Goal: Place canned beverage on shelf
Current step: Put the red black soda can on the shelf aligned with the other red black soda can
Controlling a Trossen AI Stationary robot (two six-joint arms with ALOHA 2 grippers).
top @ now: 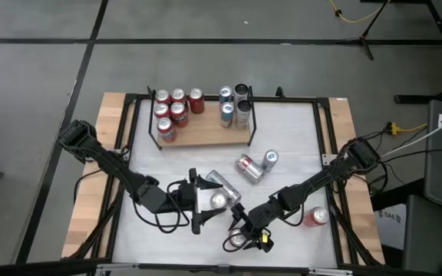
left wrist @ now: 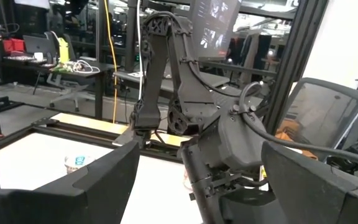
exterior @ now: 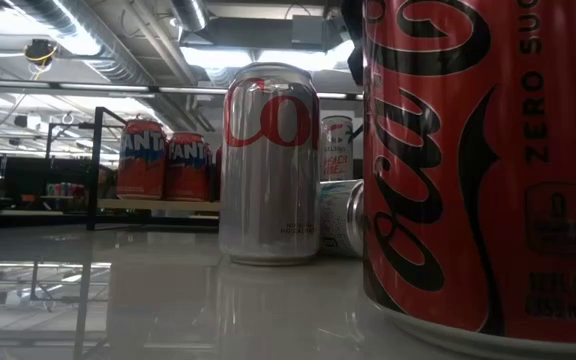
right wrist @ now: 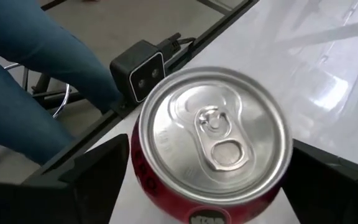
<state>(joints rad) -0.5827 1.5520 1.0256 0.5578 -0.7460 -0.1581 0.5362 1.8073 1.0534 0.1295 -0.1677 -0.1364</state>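
- We see the white table (top: 290,138), and at its far side the shelf (top: 206,136), a light wooden board with thin black rails.
- On the shelf stand red cans (top: 173,111) in a group at the left and silver-blue cans (top: 234,106) at the right.
- The left gripper (top: 206,201) is in the near middle of the table with its fingers spread wide, high above the table where a silver can (top: 219,201) stands upright.
- The right gripper (right wrist: 204,180) is just beside it at the near edge, above an upright red can (right wrist: 213,143). Its fingers (right wrist: 98,171) stand wide on both sides of this can, with a gap showing.
- In the middle of the table, two more cans (top: 255,164) lie close together.
- Another red can (top: 317,217) stands alone near the right rail.
- In the right wrist view, a person's leg in blue jeans (right wrist: 36,68) shows beyond the table edge.
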